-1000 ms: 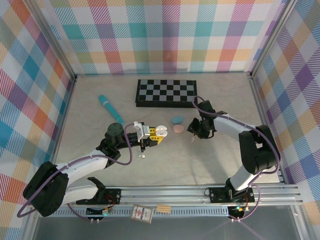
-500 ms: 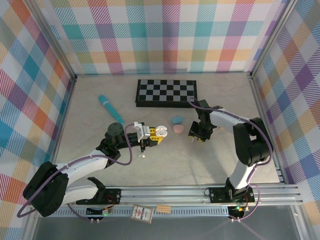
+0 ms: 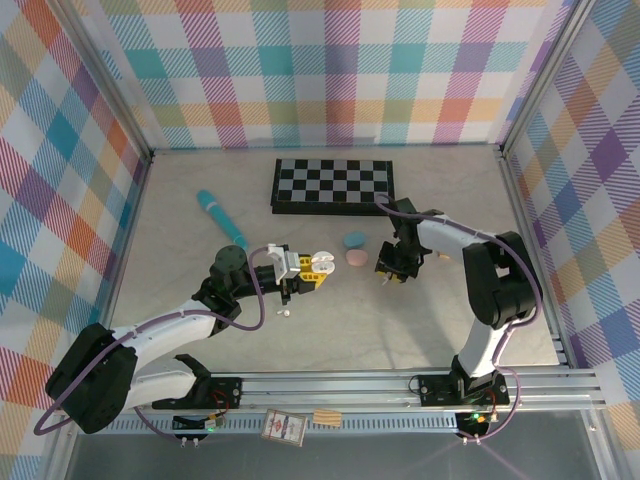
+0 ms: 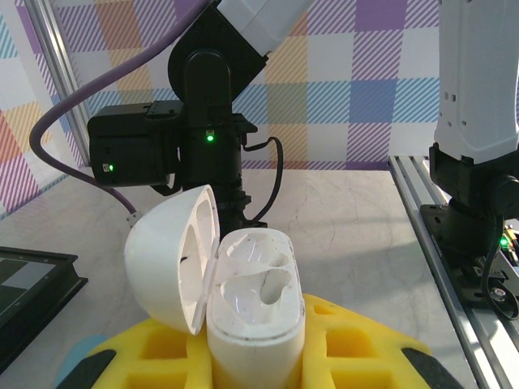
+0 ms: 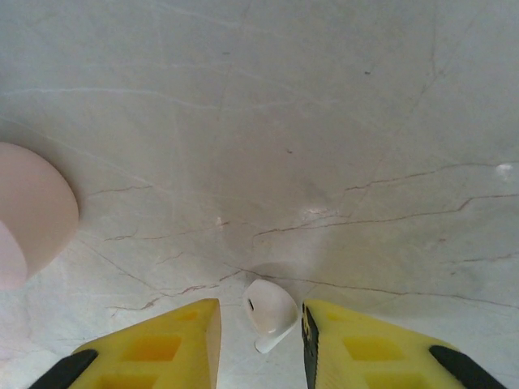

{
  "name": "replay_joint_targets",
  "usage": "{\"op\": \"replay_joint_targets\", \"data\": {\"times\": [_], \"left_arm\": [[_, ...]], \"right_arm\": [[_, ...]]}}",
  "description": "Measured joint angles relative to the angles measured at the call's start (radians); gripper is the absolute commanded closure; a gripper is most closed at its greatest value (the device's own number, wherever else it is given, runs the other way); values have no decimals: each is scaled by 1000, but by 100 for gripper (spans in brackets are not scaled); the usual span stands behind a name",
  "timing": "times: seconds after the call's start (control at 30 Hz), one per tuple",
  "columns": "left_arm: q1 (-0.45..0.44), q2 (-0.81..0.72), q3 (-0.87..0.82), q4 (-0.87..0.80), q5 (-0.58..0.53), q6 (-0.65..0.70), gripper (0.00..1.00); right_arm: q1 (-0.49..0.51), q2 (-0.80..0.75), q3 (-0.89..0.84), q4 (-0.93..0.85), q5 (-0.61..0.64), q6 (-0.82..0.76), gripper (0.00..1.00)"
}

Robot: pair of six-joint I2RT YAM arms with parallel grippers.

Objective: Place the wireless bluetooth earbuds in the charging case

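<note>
My left gripper point(image 3: 312, 268) is shut on a white charging case point(image 4: 255, 324), held upright between the yellow fingers point(image 4: 357, 348). Its lid point(image 4: 170, 251) is swung open to the left and both sockets are empty. My right gripper point(image 3: 388, 275) points down at the table right of the pink case, open. A white earbud point(image 5: 270, 309) lies on the table between its yellow fingers point(image 5: 162, 340), close against the right one, with a gap on the left. A second small white earbud point(image 3: 284, 313) lies on the table below the left gripper.
A pink pebble case point(image 3: 356, 258) and a pale blue one point(image 3: 354, 240) lie between the grippers; the pink case point(image 5: 28, 215) is just left of the right gripper. A folded chessboard point(image 3: 333, 185) sits at the back, a teal stick point(image 3: 222, 218) to its left.
The right gripper has shifted a little left and down over the earbud while its elbow swung inward. The left arm and the open case have not moved.
</note>
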Motion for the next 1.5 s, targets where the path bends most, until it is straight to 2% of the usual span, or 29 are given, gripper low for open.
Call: {"op": "replay_joint_targets", "data": {"times": [0.6,0.83,1.13,1.3,1.5], "left_arm": [[0,0,0,-16,0,2,98],[0,0,0,-15,0,3,98],[0,27,5,-48,-6,4,98],[0,56,24,-68,-8,3,98],[0,132,43,-66,-23,-8,98]], "right_arm": [[-2,21,0,-3,-6,-1,75],[7,-14,-11,4,32,-31,76],[68,-212,-80,81,138,-106,76],[140,-356,-113,118,227,-173,76],[205,-522,-113,150,278,-238,76]]}}
